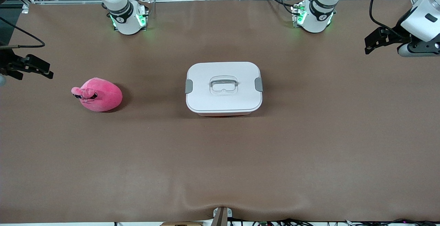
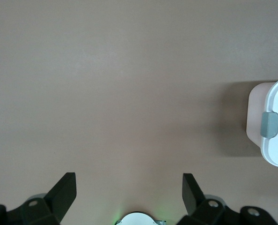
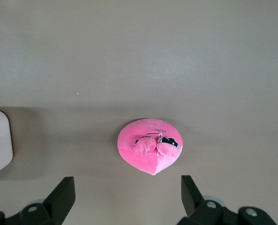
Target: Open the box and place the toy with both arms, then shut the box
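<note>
Brown table (image 1: pixel 220 157) carries our closed box (image 1: pixel 223 88) at its middle, with the toy (image 1: pixel 98 94) well apart toward the right arm's end. We hold the left gripper (image 2: pixel 129 185) and right gripper (image 3: pixel 128 187) above bare table, fingers spread wide, gripping nothing.

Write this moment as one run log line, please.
box: lid on | toy: on table, right arm's end | left gripper: open | right gripper: open
</note>
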Action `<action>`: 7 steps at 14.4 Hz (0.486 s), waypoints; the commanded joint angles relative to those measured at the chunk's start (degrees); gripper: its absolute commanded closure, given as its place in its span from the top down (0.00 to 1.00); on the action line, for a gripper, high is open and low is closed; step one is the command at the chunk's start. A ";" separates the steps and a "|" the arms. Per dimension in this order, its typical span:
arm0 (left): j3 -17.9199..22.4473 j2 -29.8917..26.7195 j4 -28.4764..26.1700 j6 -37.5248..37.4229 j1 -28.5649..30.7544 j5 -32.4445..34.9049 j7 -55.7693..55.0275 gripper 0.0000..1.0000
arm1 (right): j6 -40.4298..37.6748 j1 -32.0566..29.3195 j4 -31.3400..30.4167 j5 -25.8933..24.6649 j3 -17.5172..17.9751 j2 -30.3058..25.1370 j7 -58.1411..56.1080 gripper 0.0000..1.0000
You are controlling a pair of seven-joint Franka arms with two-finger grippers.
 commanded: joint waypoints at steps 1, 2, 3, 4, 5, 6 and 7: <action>-0.23 0.44 1.56 -1.53 0.39 -0.75 0.37 1.00 | -0.59 -0.20 0.24 0.82 0.14 -0.15 -0.14 1.00; -0.23 0.44 1.73 -1.53 0.48 -0.75 0.54 1.00 | -0.59 -0.20 0.24 0.82 0.14 -0.15 -0.23 1.00; -0.23 0.53 1.82 -1.53 0.48 -0.75 0.28 1.00 | -0.68 -0.20 0.33 0.82 0.14 -0.15 -0.15 1.00; -0.23 0.88 2.43 -1.53 0.39 -0.75 0.02 1.00 | -0.68 -0.20 0.33 0.82 0.14 -0.15 -0.14 1.00; -0.23 1.49 2.70 -1.53 0.31 -0.66 -0.16 1.00 | -0.59 -0.20 0.33 0.82 0.14 -0.15 -0.14 1.00; -0.23 2.02 3.57 -1.44 0.13 -0.05 0.45 1.00 | -0.59 -0.20 0.33 0.73 0.14 -0.15 -0.23 1.00; -0.23 3.16 5.41 -1.53 -0.05 0.22 0.63 1.00 | -0.59 -0.20 0.33 0.73 0.14 -0.06 -0.23 1.00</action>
